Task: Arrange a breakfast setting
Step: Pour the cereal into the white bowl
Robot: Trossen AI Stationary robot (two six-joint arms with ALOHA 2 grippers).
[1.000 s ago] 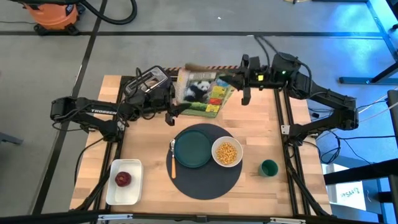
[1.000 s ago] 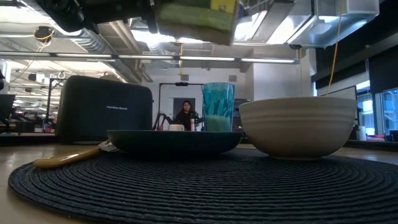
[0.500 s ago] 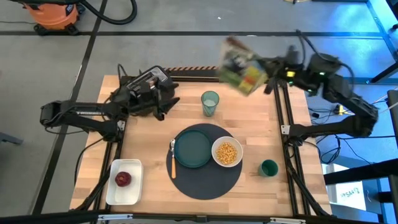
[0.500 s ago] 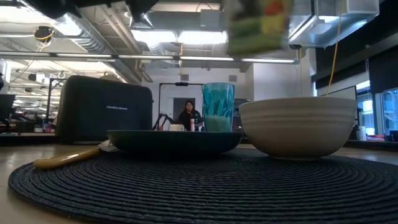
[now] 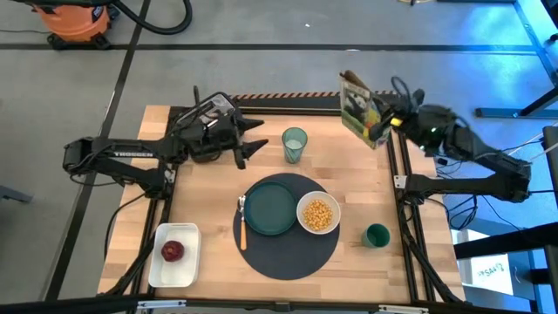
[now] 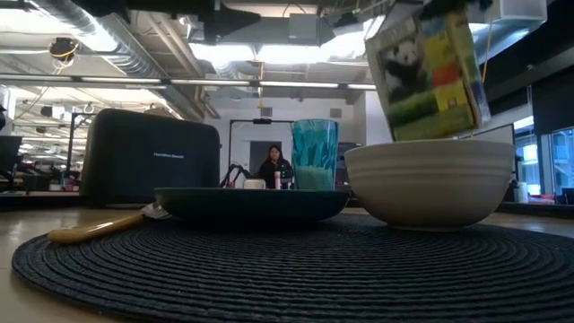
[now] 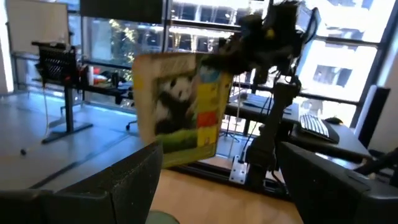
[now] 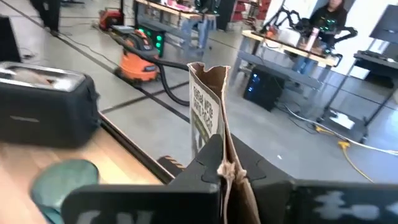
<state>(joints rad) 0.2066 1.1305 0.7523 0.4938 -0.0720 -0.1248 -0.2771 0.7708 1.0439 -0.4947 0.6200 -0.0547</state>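
My right gripper (image 5: 381,122) is shut on a panda cereal box (image 5: 359,106), held upright over the table's far right corner; the box also shows in the low view (image 6: 426,76). My left gripper (image 5: 251,139) is open and empty beside the toaster (image 5: 205,122). The green tumbler (image 5: 295,144) stands on the wood. The teal plate (image 5: 270,209), the white bowl (image 5: 318,214) with cereal and the utensil (image 5: 242,222) rest on the round dark mat (image 5: 288,255). The red apple (image 5: 173,251) lies in the white tray (image 5: 179,272). No bagel shows. My right gripper pinches the cereal box between its two fingers, one on each broad face (image 8: 219,163). In the left wrist view the hold is near the box's upper corner (image 7: 231,57). The fingers come about level from the table's right side. The box hangs upright, slightly tilted, clear of the table.
A small dark green cup (image 5: 377,235) stands right of the mat near the right edge. The toaster fills the far left corner. Bare wood lies between the tumbler and the far right corner. A person sits in the room beyond the table (image 6: 269,166).
My right gripper has carried the cereal box from over the far middle of the table toward the right edge. The box has turned from lying flat to upright. The tumbler, hidden under the box before, now shows. My left gripper has stayed beside the toaster.
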